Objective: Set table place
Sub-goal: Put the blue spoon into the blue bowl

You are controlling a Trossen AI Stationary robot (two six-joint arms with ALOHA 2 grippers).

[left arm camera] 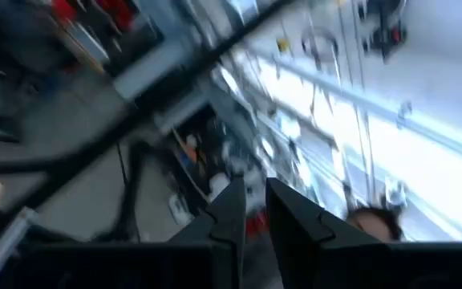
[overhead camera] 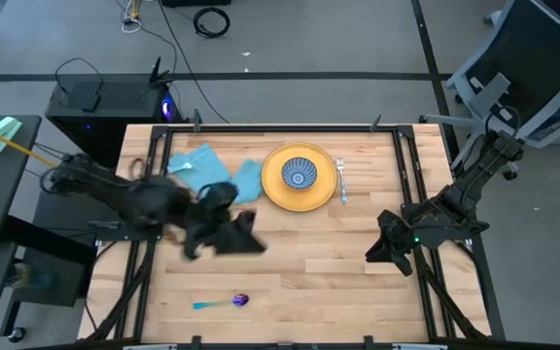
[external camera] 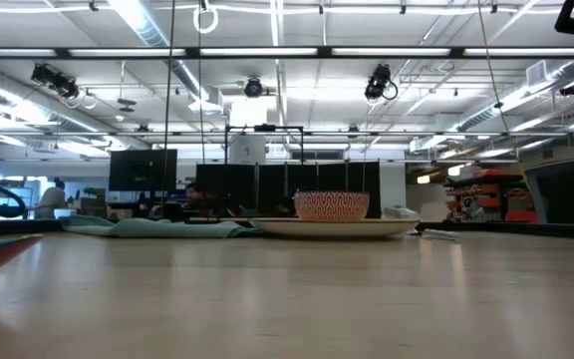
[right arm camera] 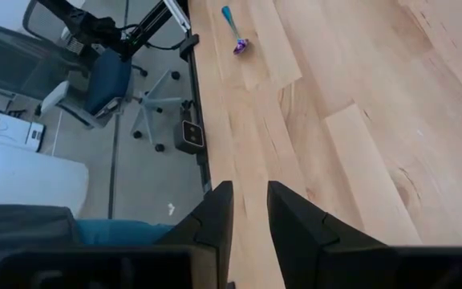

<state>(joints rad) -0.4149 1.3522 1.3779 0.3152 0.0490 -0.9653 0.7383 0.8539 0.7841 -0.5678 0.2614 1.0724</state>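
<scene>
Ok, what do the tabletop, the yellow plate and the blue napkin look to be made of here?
The tabletop looks like light butcher-block wood with a matte finish: joined strips and grain show. The yellow plate seems glazed ceramic or hard plastic, smooth and evenly coloured; the look leaves that open. The napkin looks like soft cloth, lying in rumpled folds.

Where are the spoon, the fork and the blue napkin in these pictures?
spoon (overhead camera: pixel 224 302): high view, on the middle, where handle meets purple head.
fork (overhead camera: pixel 341 179): high view, on its middle.
napkin (overhead camera: pixel 202 163): high view, on the bare cloth left of the plate.
</scene>
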